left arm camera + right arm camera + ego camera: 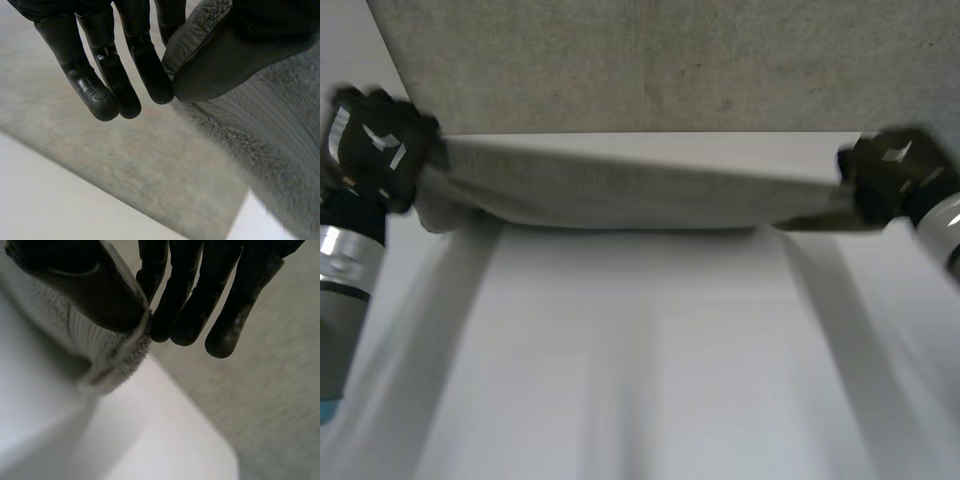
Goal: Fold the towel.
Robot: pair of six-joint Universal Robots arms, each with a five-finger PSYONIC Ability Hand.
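Note:
A grey towel (pixel 640 190) hangs stretched between my two hands, lifted off the white table (pixel 640 360). My left hand (pixel 375 145) holds its left end and my right hand (pixel 890 175) its right end, both near the table's far edge. From the left wrist, the thumb (pixel 235 55) pinches a towel corner (pixel 195 30) against the straight fingers (pixel 150 75). The right wrist view shows the other thumb (pixel 95 290) pressing the fluffy towel edge (pixel 117 352) against the fingers (pixel 190 315). The towel sags slightly in the middle.
Beyond the table's far edge lies a mottled grey surface (pixel 660 60). The white table top spreads out under and in front of the towel. My left forearm (pixel 345 290) stands at the table's left side.

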